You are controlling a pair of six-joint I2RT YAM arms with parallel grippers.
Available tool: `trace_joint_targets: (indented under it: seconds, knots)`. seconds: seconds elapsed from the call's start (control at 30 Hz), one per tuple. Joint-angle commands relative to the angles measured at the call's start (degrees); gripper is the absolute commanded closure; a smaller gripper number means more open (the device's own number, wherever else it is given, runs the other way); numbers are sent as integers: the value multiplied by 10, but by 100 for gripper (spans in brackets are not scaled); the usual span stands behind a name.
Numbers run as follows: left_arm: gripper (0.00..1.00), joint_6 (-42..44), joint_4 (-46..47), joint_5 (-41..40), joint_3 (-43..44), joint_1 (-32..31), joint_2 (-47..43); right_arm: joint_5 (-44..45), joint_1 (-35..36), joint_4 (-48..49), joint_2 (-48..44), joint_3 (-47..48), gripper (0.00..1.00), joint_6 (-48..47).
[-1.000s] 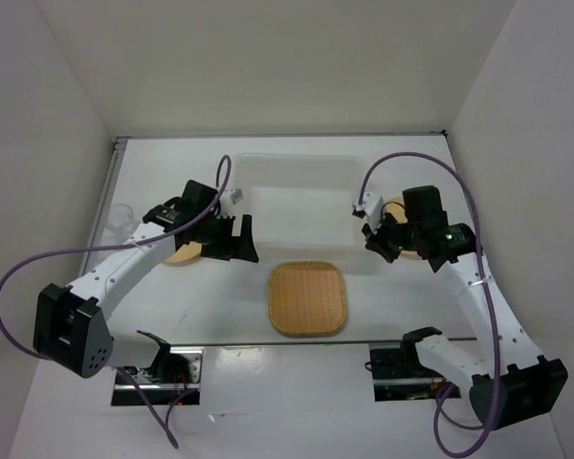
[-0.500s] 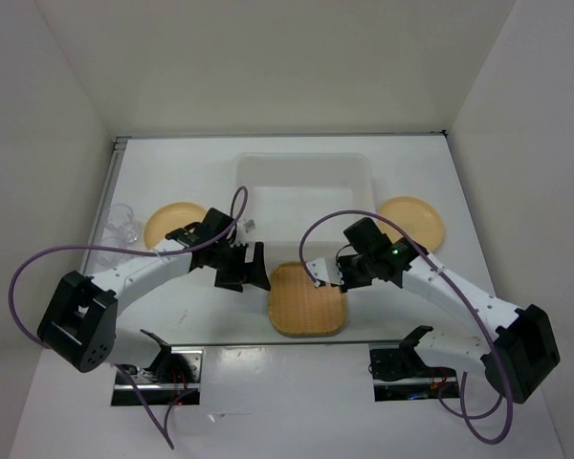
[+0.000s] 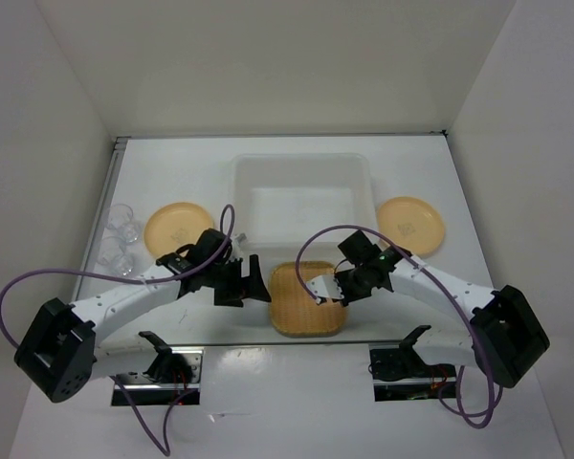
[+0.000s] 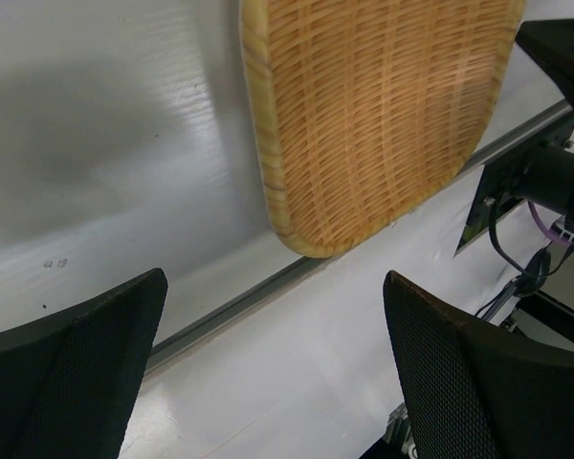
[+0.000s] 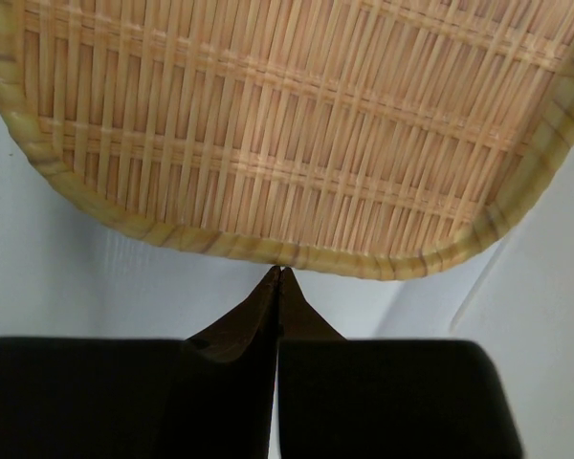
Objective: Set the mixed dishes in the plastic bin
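Note:
The square woven tray (image 3: 301,304) lies flat on the table in front of the plastic bin (image 3: 301,160), which holds nothing. My left gripper (image 3: 260,283) hovers open just off the tray's left edge. In the left wrist view the tray (image 4: 373,115) lies ahead of the left gripper (image 4: 277,373), nothing between its fingers. My right gripper (image 3: 342,287) is shut, and its tips (image 5: 279,273) touch the middle of the tray's rim (image 5: 297,253). One pale-orange plate (image 3: 179,226) sits left of the bin, another (image 3: 410,222) to its right. Two clear cups (image 3: 124,222) (image 3: 115,253) stand at the far left.
White walls enclose the table on three sides. A metal strip (image 3: 220,344) runs along the near edge, just below the tray, with the two arm bases (image 3: 163,368) (image 3: 402,368) on its near side. In the left wrist view the right arm (image 4: 564,48) shows dark beyond the tray.
Both arms swung from beside the bin down toward the tray. The left gripper came to its left edge, the right to its right edge. Both plates now show uncovered.

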Motion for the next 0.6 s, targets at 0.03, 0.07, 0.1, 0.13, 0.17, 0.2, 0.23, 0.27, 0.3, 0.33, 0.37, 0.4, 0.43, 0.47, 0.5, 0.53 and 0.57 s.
trace_joint_targets:
  seconds: [0.03,0.07,0.1,0.13,0.17,0.2,0.23,0.27,0.3,0.33,0.37,0.4,0.43,0.47,0.5,0.53,0.57]
  knots:
    - [0,-21,33,-11,-22,-10,-6,-17,6,46,19,-6,100,-14]
    - [0,-21,33,-11,-27,-16,-6,-17,6,46,19,-6,100,-14]
    - [0,-21,39,-11,-27,-21,-6,-22,6,46,19,1,100,-14]
    - [0,-21,44,-11,-27,-21,-6,-28,6,46,19,10,100,-9]
    - [0,-26,44,-11,-27,-28,-6,-28,6,39,13,10,100,-9]
    - [0,-27,51,-11,-32,-28,-6,-28,11,39,13,15,100,-9]
    - [0,-27,62,-11,-39,-33,-6,-28,11,39,13,15,100,-9]
    - [0,-27,69,-11,-39,-33,0,-28,16,39,13,15,100,-9]
    - [0,-27,74,-11,-44,-33,5,-28,16,39,13,15,100,-9]
    - [0,-27,79,-11,-44,-33,5,-28,16,39,13,15,100,-9]
    - [0,-27,86,-5,-44,-33,14,-28,21,39,13,15,100,-9]
    - [0,-27,86,-5,-44,-33,21,-28,21,39,13,22,100,-9]
    - [0,-27,92,-5,-44,-33,21,-28,21,33,13,30,100,-9]
    - [0,-27,92,-5,-44,-39,21,-33,21,25,6,38,100,-9]
    - [0,-27,98,-5,-44,-39,21,-34,21,19,6,38,100,-9]
    - [0,-34,99,-5,-50,-46,21,-41,21,12,-3,45,100,-9]
    - [0,-34,99,-5,-50,-46,21,-48,21,7,-9,51,100,-9]
